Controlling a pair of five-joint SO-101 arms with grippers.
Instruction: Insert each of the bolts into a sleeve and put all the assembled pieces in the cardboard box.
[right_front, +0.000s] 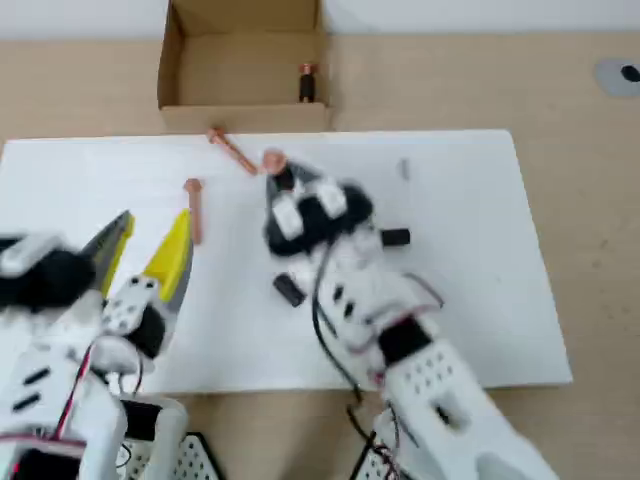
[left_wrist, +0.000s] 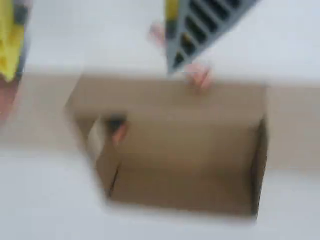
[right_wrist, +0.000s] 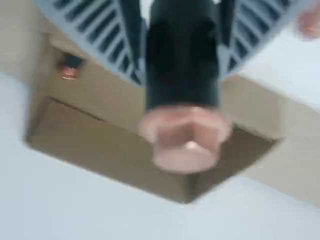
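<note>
Between my right gripper's (right_front: 280, 182) jaws a black sleeve (right_wrist: 182, 55) with its bolt (right_wrist: 186, 137) is clamped tight, just short of the cardboard box's (right_front: 245, 118) front wall. My left gripper (right_front: 155, 222) hangs spread wide over the white mat (right_front: 470, 300), a loose bolt (right_front: 194, 210) beside its yellow finger (right_front: 172, 250). One assembled piece (right_front: 307, 83) sits inside the box.

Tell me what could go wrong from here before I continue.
1. The right gripper holds the assembled piece short of the cardboard box; released here, it would probably land on the mat.
2. A loose bolt lies close beside the gripper; a low pass might knock that bolt away.
</note>
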